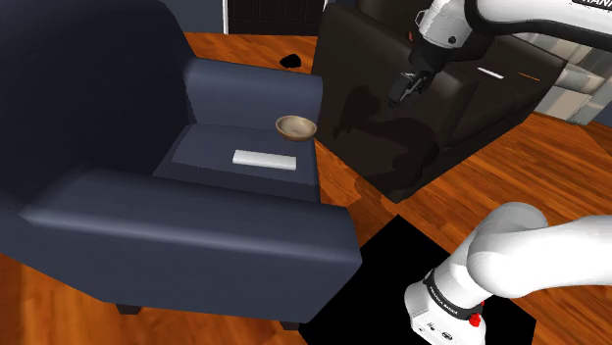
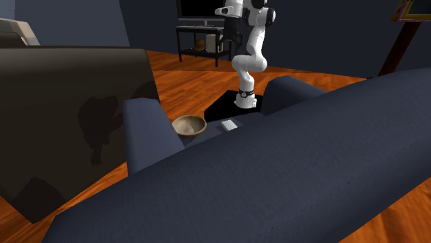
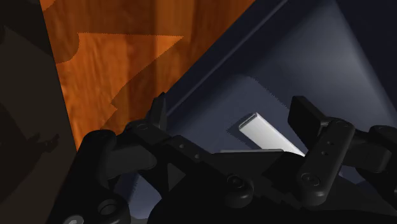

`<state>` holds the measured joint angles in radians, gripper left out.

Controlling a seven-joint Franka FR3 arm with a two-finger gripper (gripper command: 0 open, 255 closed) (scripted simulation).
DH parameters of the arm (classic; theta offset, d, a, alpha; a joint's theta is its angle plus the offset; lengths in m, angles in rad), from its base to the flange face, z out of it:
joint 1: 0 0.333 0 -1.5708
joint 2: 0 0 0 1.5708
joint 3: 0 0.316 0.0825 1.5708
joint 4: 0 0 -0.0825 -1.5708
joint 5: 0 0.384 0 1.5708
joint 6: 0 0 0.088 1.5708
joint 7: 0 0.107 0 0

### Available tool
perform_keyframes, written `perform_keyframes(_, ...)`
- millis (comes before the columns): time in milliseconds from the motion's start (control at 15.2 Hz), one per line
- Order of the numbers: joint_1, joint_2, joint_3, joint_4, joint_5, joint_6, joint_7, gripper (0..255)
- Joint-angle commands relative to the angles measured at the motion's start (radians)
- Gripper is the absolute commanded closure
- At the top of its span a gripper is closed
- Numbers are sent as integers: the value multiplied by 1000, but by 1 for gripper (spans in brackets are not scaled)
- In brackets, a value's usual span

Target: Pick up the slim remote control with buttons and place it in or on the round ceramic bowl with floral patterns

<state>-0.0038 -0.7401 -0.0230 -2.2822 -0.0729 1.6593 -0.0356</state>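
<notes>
Your gripper (image 1: 404, 90) hung well clear of the armchair (image 1: 196, 225), its fingers spread with nothing between them. The white remote (image 1: 264, 158) lay flat on the seat cushion, with the bowl (image 1: 296, 126) near it by the cushion's corner.

One white remote (image 1: 264, 159); one brown bowl (image 1: 295, 126); one navy armchair (image 1: 118, 216); one dark brown furniture piece (image 1: 392, 127); one TV stand (image 2: 200, 34); one robot arm (image 1: 539, 250).
</notes>
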Motion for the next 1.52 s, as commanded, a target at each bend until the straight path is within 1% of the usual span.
perform_keyframes(0,0,0,0,0,0,0,0,0)
perform_keyframes(330,37,160,-11,18,9,124,-68,0)
perform_keyframes(726,79,365,-17,77,28,248,-152,0)
perform_keyframes(1122,115,577,-10,173,51,340,-236,0)
perform_keyframes(1452,139,753,7,279,69,391,-303,0)
